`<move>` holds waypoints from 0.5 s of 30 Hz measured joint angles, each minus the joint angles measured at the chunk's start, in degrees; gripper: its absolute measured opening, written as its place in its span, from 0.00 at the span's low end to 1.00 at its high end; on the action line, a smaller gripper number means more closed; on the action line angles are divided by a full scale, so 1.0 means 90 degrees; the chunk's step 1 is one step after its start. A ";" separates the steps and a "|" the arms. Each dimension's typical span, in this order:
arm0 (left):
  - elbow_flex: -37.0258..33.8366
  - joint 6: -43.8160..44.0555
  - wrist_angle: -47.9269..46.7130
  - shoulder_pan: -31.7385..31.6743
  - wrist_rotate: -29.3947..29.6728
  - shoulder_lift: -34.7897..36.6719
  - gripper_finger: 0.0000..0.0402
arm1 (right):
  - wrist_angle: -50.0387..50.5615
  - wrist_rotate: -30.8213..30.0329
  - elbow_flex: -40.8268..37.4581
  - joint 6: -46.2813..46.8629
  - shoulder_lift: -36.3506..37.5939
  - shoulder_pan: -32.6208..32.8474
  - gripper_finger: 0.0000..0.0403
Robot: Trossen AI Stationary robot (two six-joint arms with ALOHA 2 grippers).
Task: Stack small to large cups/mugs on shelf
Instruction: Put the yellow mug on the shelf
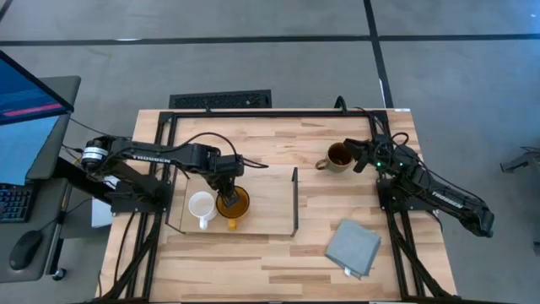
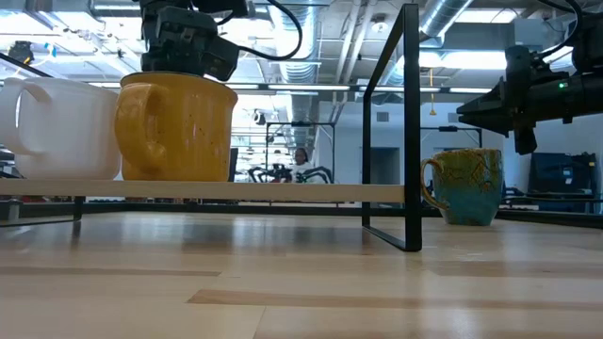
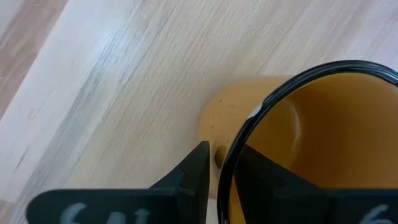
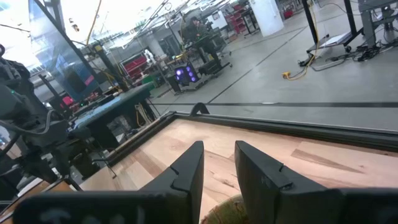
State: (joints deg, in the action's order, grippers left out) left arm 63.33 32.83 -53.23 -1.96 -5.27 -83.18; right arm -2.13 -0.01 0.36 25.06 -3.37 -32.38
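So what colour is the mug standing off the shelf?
Olive-green with teal mottling, clearest in the low view.

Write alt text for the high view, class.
Left hand sits at the rim of a yellow mug beside a white mug on the shelf. Right hand hovers by an olive mug off the shelf.

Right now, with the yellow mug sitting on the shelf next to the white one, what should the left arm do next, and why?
Probably open wider and lift straight up. The yellow mug already rests on the shelf beside the white mug, while the left gripper straddles its rim, one finger inside. The olive mug waits on the table by the right gripper.
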 joint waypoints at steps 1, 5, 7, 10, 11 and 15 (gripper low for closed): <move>0.0000 -0.0002 -0.0001 0.0000 0.0002 0.0000 0.14 | 0.0000 -0.0001 0.0000 0.0000 0.0002 0.0000 0.28; 0.0000 -0.0003 -0.0010 0.0000 -0.0008 0.0000 0.14 | 0.0000 -0.0001 0.0000 0.0000 0.0002 0.0000 0.28; 0.0000 -0.0004 -0.0010 -0.0001 -0.0017 0.0000 0.14 | 0.0000 -0.0001 0.0000 0.0000 0.0001 0.0000 0.28; 0.0000 -0.0004 -0.0009 -0.0002 -0.0070 0.0000 0.14 | 0.0000 -0.0001 0.0000 0.0000 0.0001 0.0000 0.28; 0.0000 -0.0008 -0.0010 -0.0002 -0.0070 0.0000 0.14 | 0.0000 -0.0001 0.0000 0.0000 0.0002 0.0000 0.28; 0.0000 -0.0055 -0.0007 -0.0010 -0.0027 0.0000 0.14 | 0.0000 -0.0001 0.0000 0.0000 0.0002 0.0000 0.28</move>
State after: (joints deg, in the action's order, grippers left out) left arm 63.33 32.34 -53.30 -2.04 -5.52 -83.18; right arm -2.13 -0.01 0.36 25.06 -3.36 -32.38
